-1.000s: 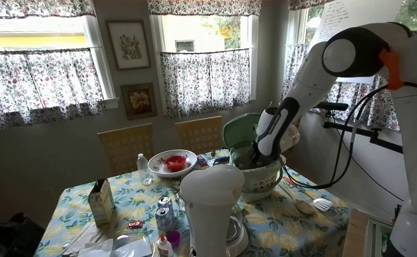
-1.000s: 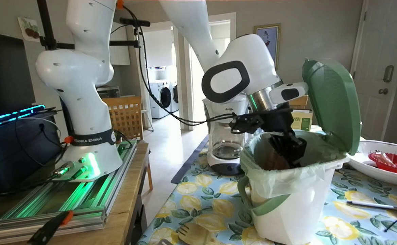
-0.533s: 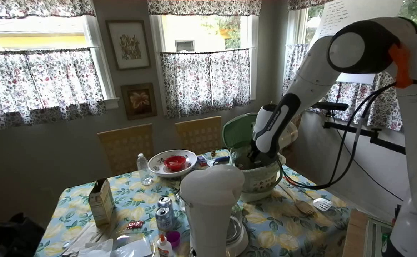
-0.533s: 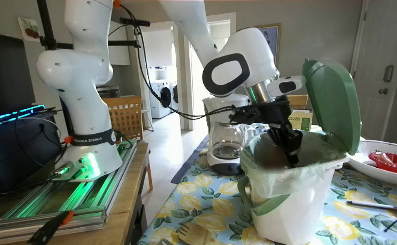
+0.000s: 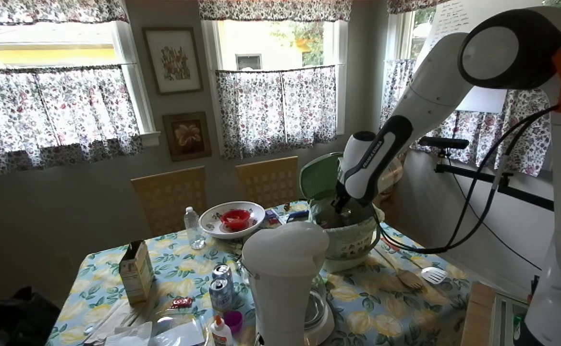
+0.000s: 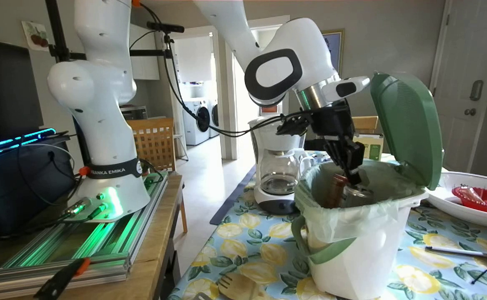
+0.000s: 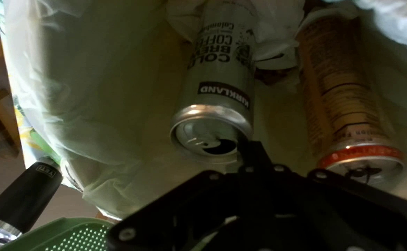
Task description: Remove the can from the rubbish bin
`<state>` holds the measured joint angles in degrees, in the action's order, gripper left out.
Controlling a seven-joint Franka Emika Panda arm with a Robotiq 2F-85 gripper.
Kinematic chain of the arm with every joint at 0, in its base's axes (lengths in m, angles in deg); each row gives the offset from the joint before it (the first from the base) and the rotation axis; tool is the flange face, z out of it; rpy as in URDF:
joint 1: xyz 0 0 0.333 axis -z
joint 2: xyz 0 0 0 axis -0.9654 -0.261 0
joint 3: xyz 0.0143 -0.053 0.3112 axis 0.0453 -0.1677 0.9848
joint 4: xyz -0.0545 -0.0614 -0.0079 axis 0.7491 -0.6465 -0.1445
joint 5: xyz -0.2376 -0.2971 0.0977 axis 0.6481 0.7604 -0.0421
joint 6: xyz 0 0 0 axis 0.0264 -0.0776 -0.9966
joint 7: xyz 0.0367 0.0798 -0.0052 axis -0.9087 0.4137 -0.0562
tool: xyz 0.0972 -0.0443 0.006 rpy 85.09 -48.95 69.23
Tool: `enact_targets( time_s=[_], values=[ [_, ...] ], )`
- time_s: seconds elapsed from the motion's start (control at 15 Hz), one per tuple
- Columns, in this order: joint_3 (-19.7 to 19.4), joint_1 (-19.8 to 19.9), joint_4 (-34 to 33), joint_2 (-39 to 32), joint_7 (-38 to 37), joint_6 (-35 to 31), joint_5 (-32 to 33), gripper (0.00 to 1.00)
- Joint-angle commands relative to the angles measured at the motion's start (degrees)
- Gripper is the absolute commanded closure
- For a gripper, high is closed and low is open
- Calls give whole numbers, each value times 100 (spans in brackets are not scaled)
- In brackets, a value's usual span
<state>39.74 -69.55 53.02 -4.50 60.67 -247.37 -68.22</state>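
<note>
The table (image 5: 175, 254) spreads beneath the arm (image 5: 429, 96), which in an exterior view slants down toward the table's far right corner. Near that corner stands the rubbish bin (image 6: 364, 262), its green lid (image 6: 410, 129) raised. The gripper (image 7: 250, 148) points into the bin's mouth, its jaws drawn almost together at one side of the top rim of the silver can (image 7: 217, 73), which they seem to pinch. This can, probably the one meant, is inside the bin; in the wrist view its top end is nearest the jaws, its long axis running away from them, deeper in. The coming pull likely must follow that axis; held off-centre, the can may swing or slip. The orange can (image 7: 343, 87) lies roughly parallel, just beside it.
</note>
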Motion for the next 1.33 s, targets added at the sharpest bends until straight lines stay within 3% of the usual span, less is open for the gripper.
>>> enact_targets(
  time_s=[0.0,0.27,0.6,0.93,1.27],
  values=[
    [-591,-577,333,512,-511,56,565,100],
    [-1199,-1152,334,740,-1215,210,1297,100],
    [-1572,-1606,386,1041,-2023,411,2039,100],
    [-1641,-1835,533,1626,-2890,547,2981,100],
    [-1419,-1757,721,2280,-3657,782,3889,100]
  ],
)
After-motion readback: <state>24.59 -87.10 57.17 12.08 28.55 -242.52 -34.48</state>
